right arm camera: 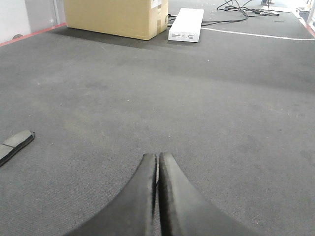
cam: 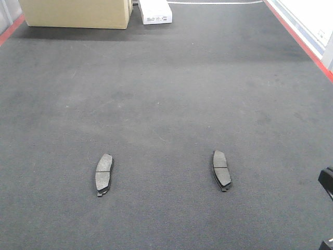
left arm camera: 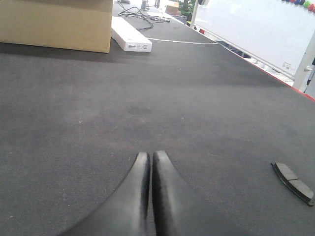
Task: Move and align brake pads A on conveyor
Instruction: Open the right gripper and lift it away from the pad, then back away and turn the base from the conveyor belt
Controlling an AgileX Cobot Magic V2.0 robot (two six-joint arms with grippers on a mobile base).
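Two brake pads A lie flat on the dark conveyor (cam: 166, 94), long sides running front to back: a left pad (cam: 104, 174) and a right pad (cam: 221, 169). Other pads are out of view. My left gripper (left arm camera: 150, 155) is shut and empty, high over bare belt, with one pad (left arm camera: 294, 183) well off to its right. My right gripper (right arm camera: 158, 156) is shut and empty, high over bare belt, with one pad (right arm camera: 15, 145) far to its left. A black part of my right arm (cam: 327, 179) shows at the right edge.
A cardboard box (cam: 78, 13) and a white box (cam: 155, 11) stand at the belt's far end. Red borders (cam: 302, 39) run along both sides. A whiteboard (left arm camera: 256, 29) stands beyond the right border. Cables (right arm camera: 241, 10) lie behind the white box.
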